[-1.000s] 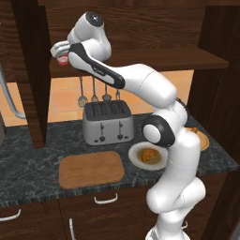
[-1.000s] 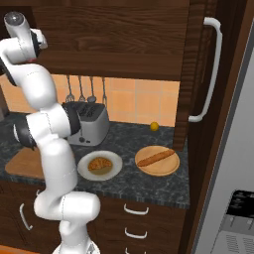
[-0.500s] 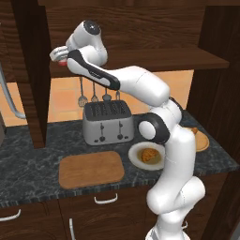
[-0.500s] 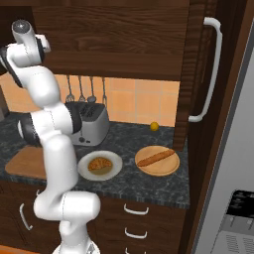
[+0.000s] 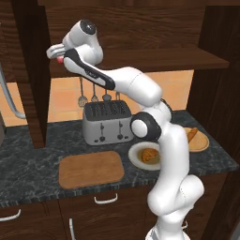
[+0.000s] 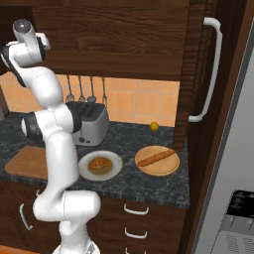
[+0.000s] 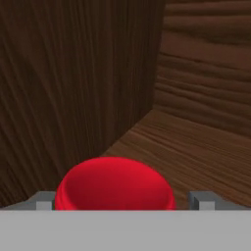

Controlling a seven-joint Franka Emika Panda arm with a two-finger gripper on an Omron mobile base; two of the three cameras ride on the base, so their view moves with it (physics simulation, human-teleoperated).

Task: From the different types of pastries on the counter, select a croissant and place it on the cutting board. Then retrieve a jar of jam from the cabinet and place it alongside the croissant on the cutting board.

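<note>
The jar of jam (image 7: 115,184) shows its red lid low in the hand view, on the cabinet (image 7: 83,73) shelf near a back corner. My gripper (image 7: 122,201) is open, one fingertip on each side of the lid, with a slim gap on the right. In the left base view the gripper (image 5: 56,52) is high at the shelf's left end, the jar of jam (image 5: 60,59) a red spot under it. The croissant (image 5: 150,154) (image 6: 100,163) lies on a white plate (image 5: 136,158). The cutting board (image 5: 91,168) (image 6: 27,162) is bare on the counter (image 5: 28,168).
A toaster (image 5: 107,123) stands behind the board, with utensils hanging above it. A long thin pastry (image 6: 158,158) rests on a round wooden plate (image 6: 158,167) at the right. A small yellow fruit (image 6: 155,126) sits by the wall. A dark wooden door with a white handle (image 6: 211,69) bounds the right.
The upper arm has swung lower and the hand has edged slightly left at the shelf. The red lid stays at the gripper. Nothing on the counter has moved.
</note>
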